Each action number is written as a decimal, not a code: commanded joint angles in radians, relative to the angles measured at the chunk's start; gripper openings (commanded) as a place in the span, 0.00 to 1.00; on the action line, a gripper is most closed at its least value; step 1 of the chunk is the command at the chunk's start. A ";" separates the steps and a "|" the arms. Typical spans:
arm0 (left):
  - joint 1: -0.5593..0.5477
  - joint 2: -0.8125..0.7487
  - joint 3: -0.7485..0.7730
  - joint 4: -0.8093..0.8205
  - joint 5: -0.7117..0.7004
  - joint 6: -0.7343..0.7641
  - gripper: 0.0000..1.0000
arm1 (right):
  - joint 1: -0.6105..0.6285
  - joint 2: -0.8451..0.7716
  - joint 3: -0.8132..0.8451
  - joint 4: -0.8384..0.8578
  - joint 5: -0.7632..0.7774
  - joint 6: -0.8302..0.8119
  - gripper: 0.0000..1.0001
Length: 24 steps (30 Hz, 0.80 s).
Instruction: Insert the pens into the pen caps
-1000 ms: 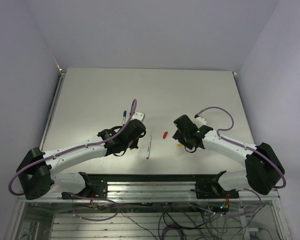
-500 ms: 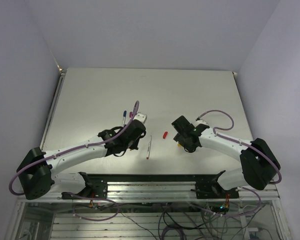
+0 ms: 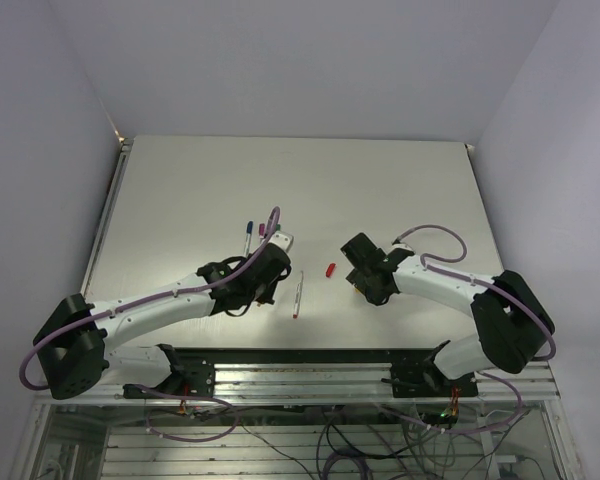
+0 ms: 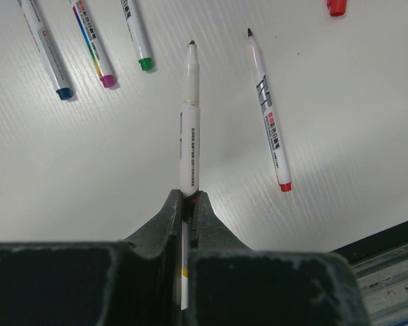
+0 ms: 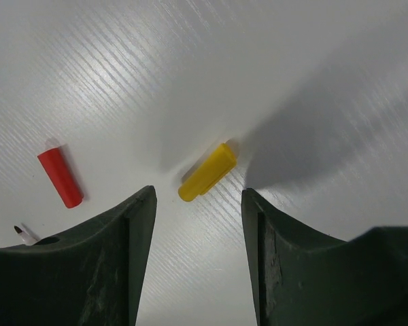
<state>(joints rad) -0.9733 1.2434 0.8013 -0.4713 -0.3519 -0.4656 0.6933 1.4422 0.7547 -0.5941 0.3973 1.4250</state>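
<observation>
Left gripper (image 4: 188,204): clenched on the held pen; the jaws are almost together and pinch the lower barrel.
Held pen (image 4: 190,136): pale barrel pointing away from the wrist camera, with a dull uncapped tip at the far end. The rear end is hidden between the fingers, where a small yellow patch shows. It is clear of the tabletop (image 3: 380,180).
Blue-ended pen (image 4: 45,51): lies flat at far left in the left wrist view; upper part cut off by the frame edge.
Magenta-ended pen (image 4: 93,44): just beside the blue-ended pen and roughly parallel to it; top cut off. A multicoloured stripe runs along the barrel.
Green-ended pen (image 4: 137,34): next to the right; top cut off.
Red-ended pen (image 4: 269,119): full length in view, right of the held pen and apart from it. Dark bare tip at the far end, red end nearer.
Printing: dark marks on every barrel, too small to read.
Red cap (image 5: 60,178): lies alone on its side, left of the yellow cap and apart from it. Cut by the top edge in the left wrist view.
Pen tip (image 5: 20,233): a dark sliver beside the finger at lower left of the right wrist view; cannot tell which pen.
Yellow cap (image 5: 207,172): on its side, tilted, just ahead of the gap between the right fingers, touching neither.
Right gripper (image 5: 197,200): released, jaws wide apart, holding nothing.
Top view: the fingers of both grippers are hidden under the wrist housings.
</observation>
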 commanded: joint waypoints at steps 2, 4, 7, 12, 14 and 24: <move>-0.006 -0.003 -0.009 0.026 0.021 0.021 0.07 | 0.000 0.045 0.007 -0.009 0.032 0.058 0.53; -0.008 0.000 -0.009 0.026 0.020 0.025 0.07 | -0.002 0.068 0.019 -0.031 0.029 0.076 0.52; -0.008 0.001 -0.011 0.028 0.016 0.025 0.07 | -0.004 0.096 0.027 -0.060 0.023 0.108 0.52; -0.008 0.007 -0.015 0.036 0.021 0.030 0.07 | -0.009 0.104 0.014 -0.055 0.013 0.132 0.51; -0.006 0.014 -0.012 0.036 0.021 0.032 0.07 | -0.011 0.096 0.005 -0.052 0.017 0.142 0.50; -0.006 -0.001 -0.007 0.026 0.010 0.030 0.07 | -0.021 0.115 0.005 -0.103 -0.017 0.133 0.33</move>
<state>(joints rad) -0.9733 1.2602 0.7902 -0.4648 -0.3450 -0.4446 0.6792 1.5105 0.7799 -0.6338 0.4133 1.5467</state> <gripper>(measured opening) 0.100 0.345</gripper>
